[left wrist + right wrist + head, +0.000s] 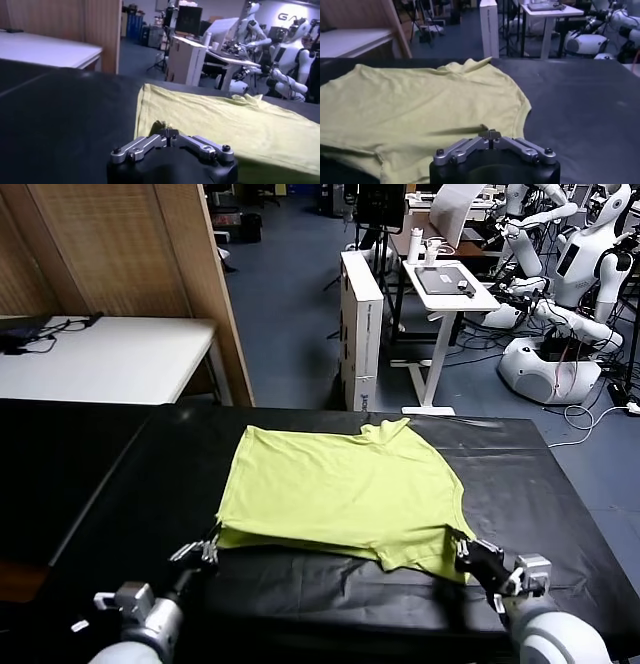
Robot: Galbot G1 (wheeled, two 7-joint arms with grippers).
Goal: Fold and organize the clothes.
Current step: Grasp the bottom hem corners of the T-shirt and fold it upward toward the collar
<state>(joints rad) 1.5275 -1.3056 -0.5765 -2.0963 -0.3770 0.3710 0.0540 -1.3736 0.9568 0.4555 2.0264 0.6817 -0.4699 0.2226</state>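
Clothes here are a single lime yellow-green T-shirt (345,494), spread mostly flat across the middle of the black table (120,484), its near hem close to the table's near edge and a bunched fold of fabric at its far edge. Left claw (210,549) is pressed together on the shirt's near-left corner, which rises in a small peak between its fingertips in the left wrist view, and the right claw (468,556) is likewise pinching the near-right corner just by the near edge. Beyond the table's far edge stand a white table (110,359) and a white desk (450,289).
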